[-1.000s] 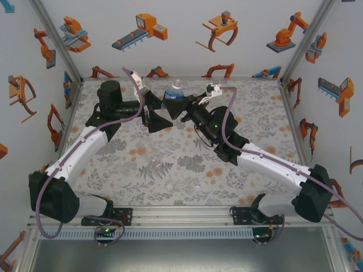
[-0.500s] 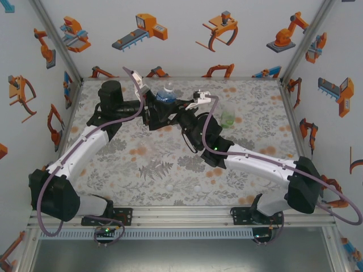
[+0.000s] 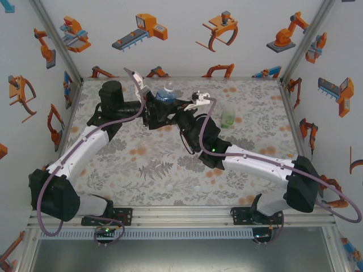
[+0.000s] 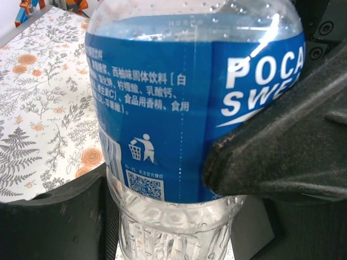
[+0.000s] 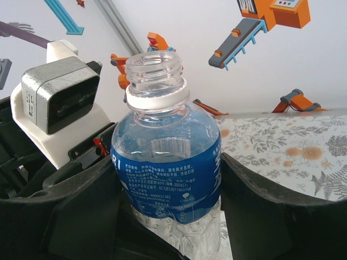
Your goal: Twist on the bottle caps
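The blue-label bottle is held upright above the back of the table, between both arms. Its threaded neck is open, with a white ring and no cap on it. My right gripper is shut on the bottle, one finger on each side of the label. From the other side my left gripper is shut on the same bottle, its fingers pressed against the label and the clear base. Two white bottle caps lie on the table near the front. A green-tinted bottle stands to the right.
The floral table mat is walled in by white panels with orange robot pictures. The left wrist camera housing sits close behind the bottle in the right wrist view. The right forearm crosses the mat's right half.
The right gripper carried the blue-label bottle a little left, uncovering the green-tinted bottle. The left gripper's fingers closed from wide open onto the bottle.
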Controlling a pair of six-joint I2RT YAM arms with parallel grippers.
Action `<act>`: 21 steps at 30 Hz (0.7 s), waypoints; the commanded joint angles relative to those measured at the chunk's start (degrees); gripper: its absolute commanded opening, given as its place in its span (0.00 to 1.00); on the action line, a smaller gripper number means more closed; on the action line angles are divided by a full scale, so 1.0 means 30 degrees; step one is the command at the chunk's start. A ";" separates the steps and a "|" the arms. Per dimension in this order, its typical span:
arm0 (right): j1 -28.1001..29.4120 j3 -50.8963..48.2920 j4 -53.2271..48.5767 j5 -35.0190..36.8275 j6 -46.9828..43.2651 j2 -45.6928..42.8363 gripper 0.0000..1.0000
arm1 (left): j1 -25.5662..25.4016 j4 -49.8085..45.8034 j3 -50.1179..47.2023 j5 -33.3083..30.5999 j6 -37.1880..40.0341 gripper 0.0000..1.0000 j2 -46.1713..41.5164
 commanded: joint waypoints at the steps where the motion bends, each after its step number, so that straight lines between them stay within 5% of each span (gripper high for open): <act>1: 0.0271 0.0243 0.0502 0.0564 -0.0263 -0.0696 0.48 | 0.0062 -0.0714 0.0321 -0.0164 0.0669 0.34 -0.0246; 7: 0.0042 0.0506 -0.2615 -0.1388 -0.1456 -0.2271 0.79 | 0.0044 -0.1305 0.0478 -0.0059 0.1145 0.25 -0.0350; 14: -0.2580 0.0317 -0.5900 -0.7413 -0.0885 -0.4540 0.83 | 0.0044 -0.1802 0.0819 0.1610 0.1636 0.21 -0.0356; 21: -0.5855 -0.0708 -0.1516 -1.7099 0.1285 -0.4102 0.82 | -0.0128 -0.1333 0.0863 0.5038 0.1799 0.18 -0.0453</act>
